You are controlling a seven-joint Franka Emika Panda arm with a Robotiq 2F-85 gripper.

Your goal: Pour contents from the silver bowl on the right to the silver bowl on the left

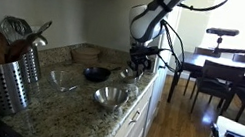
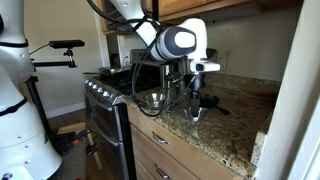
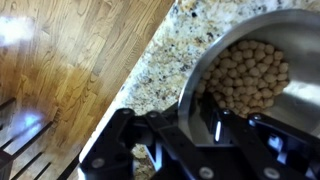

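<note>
A silver bowl (image 3: 216,48) full of chickpeas (image 3: 250,72) fills the right of the wrist view on the granite counter. My gripper (image 3: 193,103) straddles its near rim, with one finger inside and one outside, and is partly open around the rim. In both exterior views the gripper (image 1: 136,63) (image 2: 197,97) points down over this bowl (image 1: 128,76) at the counter's front edge. A second silver bowl (image 1: 110,98) (image 2: 152,100) stands apart on the counter, and it looks empty.
A clear glass bowl (image 1: 62,80) and a black frying pan (image 1: 95,73) sit on the counter (image 1: 64,109). A metal utensil holder (image 1: 9,81) stands at one end. The counter edge drops to the wood floor (image 3: 70,70). A stove (image 2: 105,100) adjoins the counter.
</note>
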